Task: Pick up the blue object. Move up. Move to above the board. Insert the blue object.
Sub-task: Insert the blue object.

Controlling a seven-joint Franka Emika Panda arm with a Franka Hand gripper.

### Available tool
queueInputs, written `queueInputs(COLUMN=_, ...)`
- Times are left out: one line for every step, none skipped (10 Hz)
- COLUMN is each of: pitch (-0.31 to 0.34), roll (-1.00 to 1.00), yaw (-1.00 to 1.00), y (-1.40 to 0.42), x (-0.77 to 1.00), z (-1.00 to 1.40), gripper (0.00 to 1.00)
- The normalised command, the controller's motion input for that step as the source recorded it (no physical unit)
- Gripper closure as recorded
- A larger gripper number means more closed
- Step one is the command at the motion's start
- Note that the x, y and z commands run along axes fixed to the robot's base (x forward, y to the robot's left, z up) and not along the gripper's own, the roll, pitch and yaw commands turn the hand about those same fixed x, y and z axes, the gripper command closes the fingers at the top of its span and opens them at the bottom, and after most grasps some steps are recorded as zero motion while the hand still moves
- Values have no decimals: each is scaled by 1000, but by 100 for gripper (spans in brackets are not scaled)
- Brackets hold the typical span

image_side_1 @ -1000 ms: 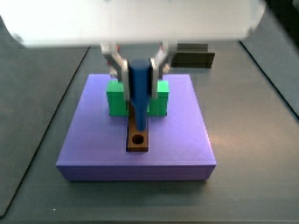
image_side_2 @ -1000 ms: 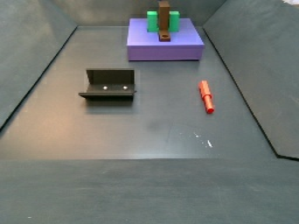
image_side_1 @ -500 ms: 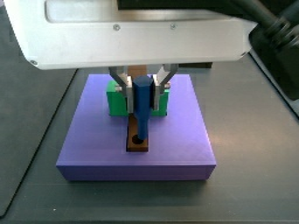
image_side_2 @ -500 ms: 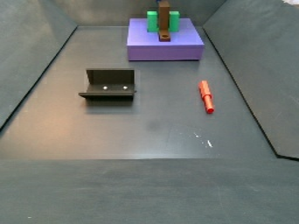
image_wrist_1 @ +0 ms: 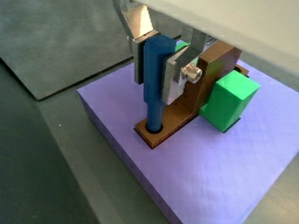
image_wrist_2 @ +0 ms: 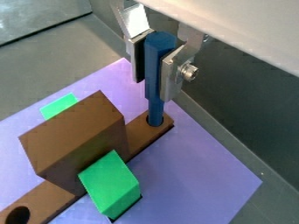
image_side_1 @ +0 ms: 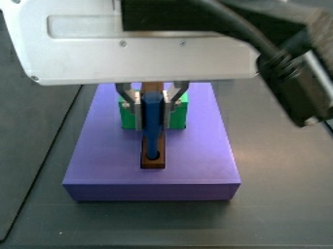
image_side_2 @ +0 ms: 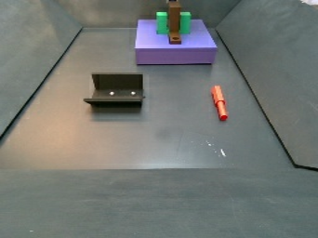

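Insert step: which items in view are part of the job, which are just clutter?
In the job:
- blue object, upright, lower end in the board's hole
- board, on the purple slab
- gripper, over the board, fingers shut on the blue object

Lying about:
- green block by the board
- purple slab
- red stick on the floor
- fixture

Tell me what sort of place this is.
Likely a robot test bench: bare grey floor with raised walls, the fixture, and the gripper over a purple slab, holding the blue object in the board.
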Motion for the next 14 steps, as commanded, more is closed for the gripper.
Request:
queueInputs(pitch=-27, roll=-76, yaw=9, y=-20, x=0, z=-114, gripper=100)
queueInputs(pitch=-20, roll=-86, yaw=0, y=-46, x=77, z=-134, gripper=100)
queueInputs(pitch=-10, roll=-67, yaw=0, y=-26, x=57, z=-149, gripper=100)
queueInputs(pitch=-7, roll=-49, yaw=0, y=-3, x=63, z=-177, gripper=100)
queueInputs(pitch=-3, roll=-21, yaw=0, y=0, x=43, z=-203, gripper=100)
queueInputs(pitch=0, roll=0, yaw=0, y=0, x=0, z=-206, gripper=100)
queueInputs(pitch=0, roll=0, yaw=0, y=11, x=0, z=-231, gripper=100)
queueInputs(pitch=0, roll=0, yaw=0, y=0, x=0, z=-234, gripper=100)
queueInputs(pitch=-10, roll=0, yaw=0, y=0, x=31, z=-251, gripper=100)
queueInputs(pitch=-17, roll=0, yaw=0, y=0, x=140, z=-249, gripper=100)
queueInputs(pitch=-4, roll=0, yaw=0, y=0, x=243, z=-249, gripper=100)
queueInputs(pitch=-20, roll=0, yaw=0, y=0, x=80, z=-343, gripper=100)
queueInputs(pitch=-46, roll=3, yaw=0, y=0, x=0, z=-491, gripper=100)
queueInputs(pitch=-59, roll=46, yaw=0, y=0, x=0, z=-611, gripper=100)
